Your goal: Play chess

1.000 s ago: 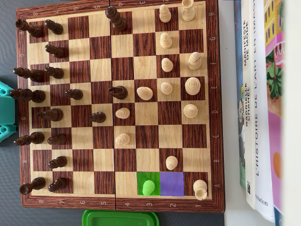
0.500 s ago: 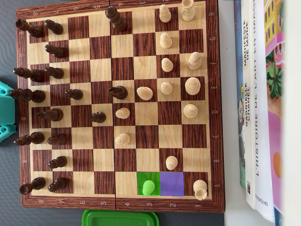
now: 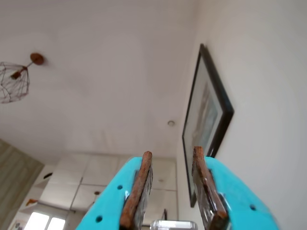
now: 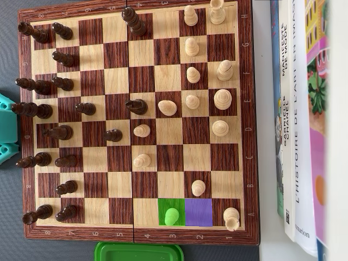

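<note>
In the overhead view a wooden chessboard (image 4: 136, 231) fills the frame. Dark pieces (image 4: 64, 83) crowd its left side and light pieces (image 4: 192, 73) its right. A green-tinted piece (image 4: 172, 216) stands on a green square in the bottom row, beside a purple square (image 4: 199, 212). Only a turquoise part of the arm (image 4: 6, 128) shows at the left edge. In the wrist view my gripper (image 3: 171, 158) points up at ceiling and wall. It is open, with nothing between the rust-coloured pads (image 3: 139, 184).
Books (image 4: 302, 119) lie along the board's right side in the overhead view. A green lid or box (image 4: 138, 252) sits below the bottom edge. The wrist view shows a framed picture (image 3: 204, 120) on the wall and a wire lamp (image 3: 14, 81) on the ceiling.
</note>
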### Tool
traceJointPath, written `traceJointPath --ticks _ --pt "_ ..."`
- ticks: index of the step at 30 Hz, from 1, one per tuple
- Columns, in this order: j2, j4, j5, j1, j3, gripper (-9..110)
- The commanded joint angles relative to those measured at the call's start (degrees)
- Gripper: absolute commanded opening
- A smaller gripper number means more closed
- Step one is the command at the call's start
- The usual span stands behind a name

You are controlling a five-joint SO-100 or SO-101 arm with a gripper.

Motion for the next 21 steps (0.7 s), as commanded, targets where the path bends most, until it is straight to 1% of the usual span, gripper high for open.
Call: traceJointPath --ticks 1,7,21 --pt "0.0 -4.7 -0.1 0.2 1.1 13" --pt "0.0 -14.2 -0.1 0.5 1.1 13" --pt "0.0 -25.2 -0.2 0.6 1.1 13"
